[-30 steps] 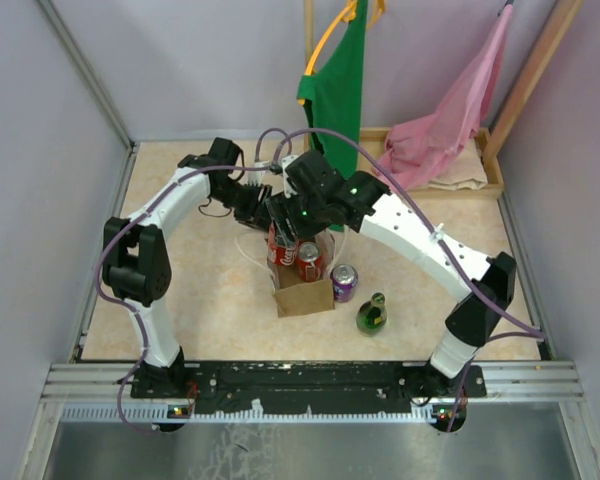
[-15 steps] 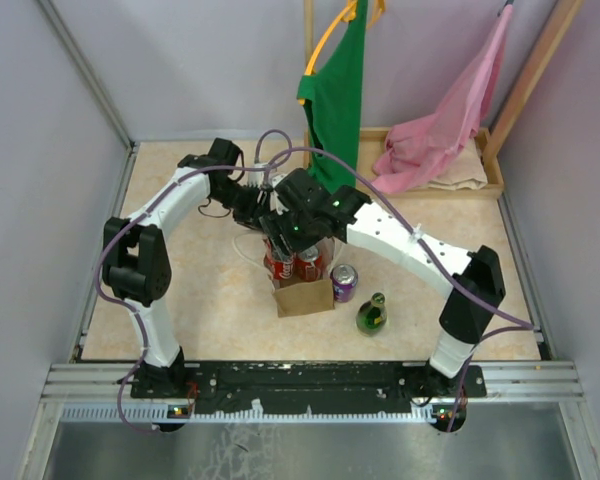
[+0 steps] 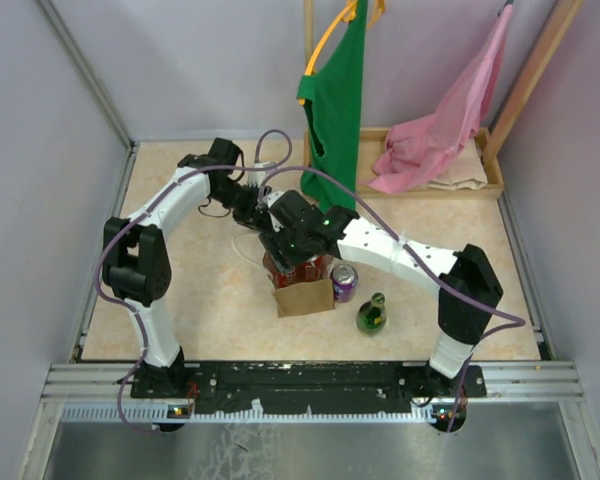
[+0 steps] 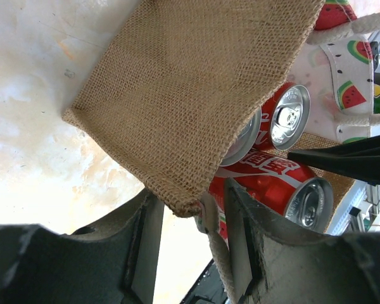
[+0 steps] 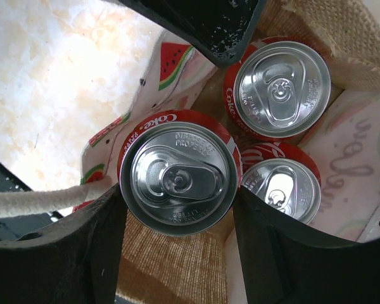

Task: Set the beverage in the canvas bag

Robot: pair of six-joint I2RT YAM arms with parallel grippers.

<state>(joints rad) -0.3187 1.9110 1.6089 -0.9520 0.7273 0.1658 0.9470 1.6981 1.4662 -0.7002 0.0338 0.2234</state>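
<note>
The canvas bag (image 3: pixel 303 297) stands mid-table, its tan side panel facing front; the right wrist view shows its watermelon-print wall (image 5: pixel 171 69). My right gripper (image 5: pixel 177 212) is shut on a red cola can (image 5: pixel 177 180) and holds it upright in the bag's mouth (image 3: pixel 288 250). Two more red cans (image 5: pixel 282 85) (image 5: pixel 282 190) stand inside. My left gripper (image 4: pixel 187 221) is open at the bag's back rim (image 3: pixel 252 210). The burlap corner (image 4: pixel 177 82) and a white handle (image 4: pixel 221 253) lie between its fingers, with a gap to the left finger.
A purple can (image 3: pixel 344 283) and a green bottle (image 3: pixel 371 314) stand on the table right of the bag. A wooden tray (image 3: pixel 480 185) with a pink cloth (image 3: pixel 430 140) sits at the back right. A green garment (image 3: pixel 338 90) hangs at the back.
My right gripper has moved straight down with the red can, over the bag's mouth. The left arm has not moved.
</note>
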